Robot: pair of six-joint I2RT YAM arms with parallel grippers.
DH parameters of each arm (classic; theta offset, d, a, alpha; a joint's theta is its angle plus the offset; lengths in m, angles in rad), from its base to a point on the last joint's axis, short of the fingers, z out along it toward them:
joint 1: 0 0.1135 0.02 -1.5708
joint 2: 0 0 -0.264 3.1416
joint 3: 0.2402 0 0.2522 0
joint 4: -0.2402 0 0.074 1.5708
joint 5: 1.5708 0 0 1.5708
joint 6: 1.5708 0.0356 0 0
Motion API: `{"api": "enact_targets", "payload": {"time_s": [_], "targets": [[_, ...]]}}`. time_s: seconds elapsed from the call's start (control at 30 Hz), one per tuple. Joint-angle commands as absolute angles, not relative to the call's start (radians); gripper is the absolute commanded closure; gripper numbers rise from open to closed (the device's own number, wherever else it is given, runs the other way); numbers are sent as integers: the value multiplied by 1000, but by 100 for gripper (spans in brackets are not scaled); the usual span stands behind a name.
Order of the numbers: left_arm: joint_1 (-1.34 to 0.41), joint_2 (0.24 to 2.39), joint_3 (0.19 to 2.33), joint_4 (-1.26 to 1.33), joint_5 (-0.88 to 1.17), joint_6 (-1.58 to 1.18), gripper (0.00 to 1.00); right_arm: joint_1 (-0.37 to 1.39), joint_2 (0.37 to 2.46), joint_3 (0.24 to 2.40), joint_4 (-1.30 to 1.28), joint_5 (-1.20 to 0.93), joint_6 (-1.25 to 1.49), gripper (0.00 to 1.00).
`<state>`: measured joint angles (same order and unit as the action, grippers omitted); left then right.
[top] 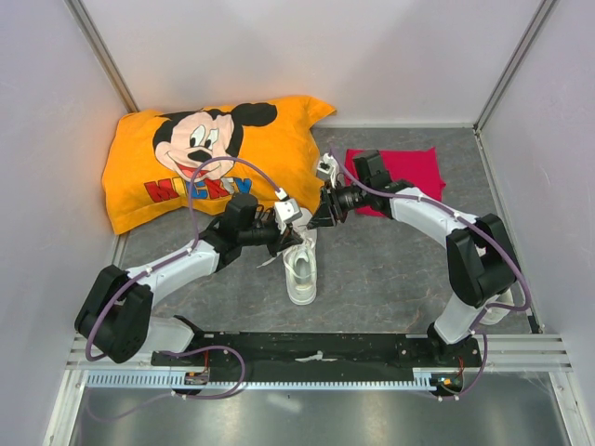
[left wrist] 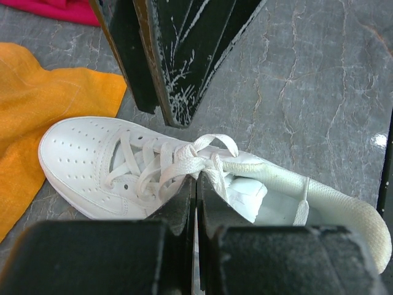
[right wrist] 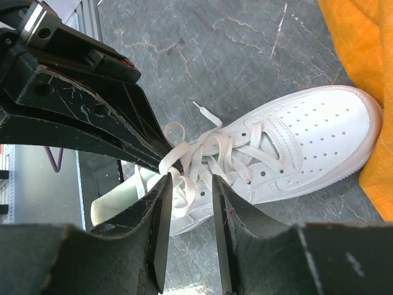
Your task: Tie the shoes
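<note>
On the white sneaker (top: 301,265) the bow looks half-made. The left end effector (left wrist: 196,178) pinches the laces (left wrist: 184,163); the right end effector (right wrist: 190,181) stands narrowly open around them. Tightening is left.

Orange pillow (top: 279,139), red cloth (top: 420,172)

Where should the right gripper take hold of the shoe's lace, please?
Pinch the lace where it droops off the shoe, coming in from the right side: that strand lies loose between the right gripper's open fingers, while the left gripper is shut on the loop.
</note>
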<state>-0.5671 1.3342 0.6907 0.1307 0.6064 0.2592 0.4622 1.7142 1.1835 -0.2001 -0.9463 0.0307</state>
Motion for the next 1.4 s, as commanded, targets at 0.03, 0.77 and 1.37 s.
{"api": "enact_targets", "payload": {"time_s": [0.03, 0.77, 1.37], "targets": [[-568, 1315, 686, 179, 644, 334, 99, 482, 1721, 1207, -187, -979, 17, 60], [-568, 1335, 689, 195, 650, 383, 99, 503, 1746, 1201, -166, -983, 94, 70], [-566, 1264, 689, 124, 617, 379, 65, 503, 1700, 1193, -176, -940, 117, 100]]}}
